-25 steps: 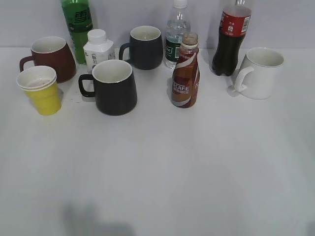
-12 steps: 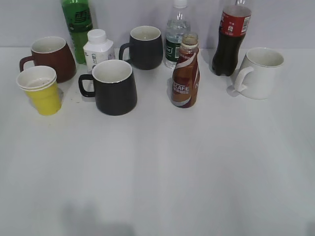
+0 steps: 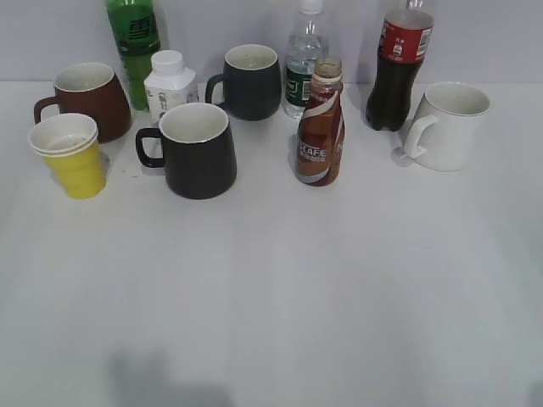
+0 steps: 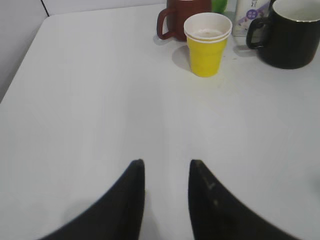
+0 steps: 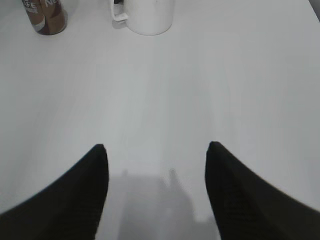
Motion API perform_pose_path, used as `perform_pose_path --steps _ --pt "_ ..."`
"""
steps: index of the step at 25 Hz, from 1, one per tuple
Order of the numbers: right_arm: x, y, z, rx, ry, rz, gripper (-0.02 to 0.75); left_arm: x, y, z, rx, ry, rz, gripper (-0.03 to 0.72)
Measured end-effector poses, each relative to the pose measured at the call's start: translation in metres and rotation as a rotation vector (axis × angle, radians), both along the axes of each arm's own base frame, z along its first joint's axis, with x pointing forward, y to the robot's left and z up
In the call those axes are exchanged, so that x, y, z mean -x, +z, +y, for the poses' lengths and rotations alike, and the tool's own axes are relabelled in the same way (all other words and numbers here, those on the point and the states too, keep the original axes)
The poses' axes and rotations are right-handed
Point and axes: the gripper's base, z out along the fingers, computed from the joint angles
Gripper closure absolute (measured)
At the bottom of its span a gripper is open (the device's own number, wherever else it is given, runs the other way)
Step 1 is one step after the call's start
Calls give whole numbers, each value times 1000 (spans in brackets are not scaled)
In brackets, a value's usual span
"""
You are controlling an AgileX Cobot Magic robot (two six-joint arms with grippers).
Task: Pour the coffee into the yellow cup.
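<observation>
The counter (image 3: 280,297) lies bare across its near half. The coffee (image 3: 321,123) stands upright mid-row, the yellow cup (image 3: 72,157) near the left edge. The right hand (image 5: 156,150) is spread wide, the left hand (image 4: 166,167) narrowly parted; both hold nothing.

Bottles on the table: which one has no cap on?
The coffee bottle, the short one with the brown swirl CAFE label, standing in front of the clear water bottle. Its neck is open; the small white bottle is capped.
</observation>
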Motion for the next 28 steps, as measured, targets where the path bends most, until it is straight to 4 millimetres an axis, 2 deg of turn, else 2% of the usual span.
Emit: perform_pose_path --steps 4,7,13,16,22,25,28 --pt "0 0 0 -2 -1 0 278 0 1 -3 33 -34 -11 450" --pt "-2 11 1 -21 2 -77 278 0 13 -3 37 -48 -111 450" --pt "-30 38 14 -227 58 -212 278 -20 41 -2 49 -72 -343 449" --pt "-55 46 16 -262 43 -226 279 -38 47 -2 52 -66 -380 449" --pt "-106 48 23 -230 73 -218 279 -91 35 -5 91 -52 -306 433" --pt "-131 41 34 -197 118 -182 279 -123 25 -5 98 -38 -230 352" --pt "-155 29 47 -166 161 -133 279 -155 12 -6 95 -24 -169 223"
